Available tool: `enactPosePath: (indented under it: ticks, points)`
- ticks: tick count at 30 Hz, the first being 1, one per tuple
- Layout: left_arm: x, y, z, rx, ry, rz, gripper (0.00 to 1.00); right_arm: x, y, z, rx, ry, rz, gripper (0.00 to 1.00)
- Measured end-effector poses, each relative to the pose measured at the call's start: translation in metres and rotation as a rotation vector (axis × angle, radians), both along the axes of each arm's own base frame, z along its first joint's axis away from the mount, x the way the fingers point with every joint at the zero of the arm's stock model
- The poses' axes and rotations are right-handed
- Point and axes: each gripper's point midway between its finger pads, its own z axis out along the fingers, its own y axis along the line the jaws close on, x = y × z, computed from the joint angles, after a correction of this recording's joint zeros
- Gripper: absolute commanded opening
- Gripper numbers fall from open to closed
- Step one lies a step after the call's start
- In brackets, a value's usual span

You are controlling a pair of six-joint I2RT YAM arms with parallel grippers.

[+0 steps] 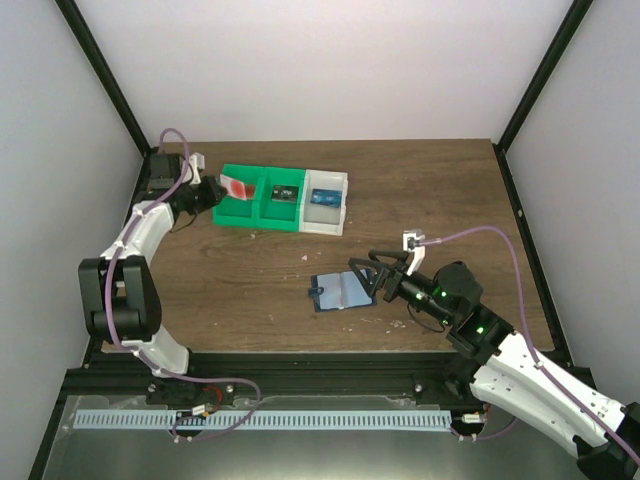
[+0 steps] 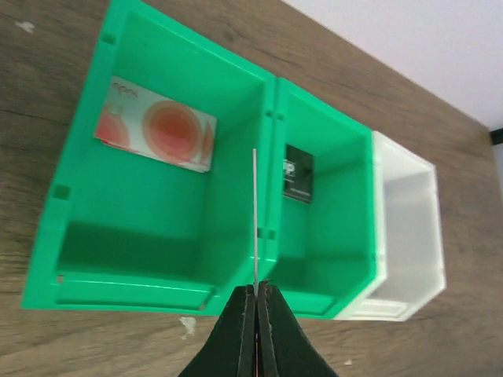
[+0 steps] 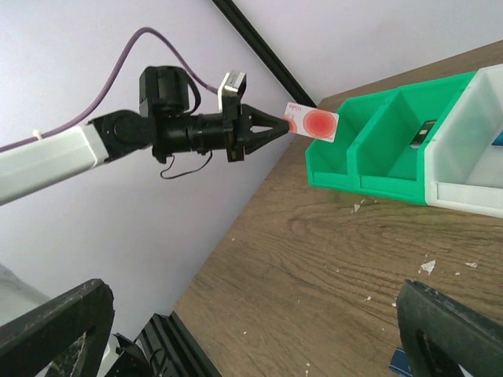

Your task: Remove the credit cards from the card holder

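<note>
Left claw point(image 2: 255, 292) pinched tight on one credit card point(image 3: 313, 123) — we see the card edge-on from the wrist, held out above the green bin point(image 2: 78, 204). A second card point(image 2: 156, 129) lies flat in that bin's left compartment. Card holder point(image 1: 340, 291) rests on the table point(image 1: 220, 290), well apart from the left claw. Right claw point(image 1: 362, 280) is spread wide at the holder's right edge, gripping nothing — whether they touch we cannot tell.
</note>
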Motion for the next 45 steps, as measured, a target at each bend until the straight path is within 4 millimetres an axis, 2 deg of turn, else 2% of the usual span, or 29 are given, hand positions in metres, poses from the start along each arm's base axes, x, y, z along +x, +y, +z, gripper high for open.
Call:
enactPosePath:
  ticks: [5, 16, 21, 33, 39, 45]
  points:
    - [0.026, 0.012, -0.008, 0.055, 0.022, 0.013, 0.00, -0.001, 0.001, -0.004, -0.013, 0.008, 0.009, 1.00]
    - [0.071, 0.017, -0.042, 0.075, 0.098, 0.005, 0.00, 0.000, 0.003, -0.011, -0.003, 0.057, 0.010, 1.00]
    - [0.080, 0.016, -0.052, 0.067, 0.119, -0.003, 0.02, 0.003, 0.006, -0.018, -0.013, 0.089, 0.007, 1.00]
    - [0.102, 0.015, -0.064, 0.059, 0.132, -0.027, 0.02, 0.009, 0.007, -0.021, 0.004, 0.118, -0.011, 1.00]
    - [0.102, 0.014, -0.083, 0.059, 0.173, -0.032, 0.07, 0.009, 0.000, -0.009, 0.035, 0.093, -0.043, 1.00]
    - [0.106, 0.013, -0.087, 0.063, 0.179, -0.036, 0.13, 0.006, -0.009, 0.000, 0.073, 0.077, -0.065, 1.00]
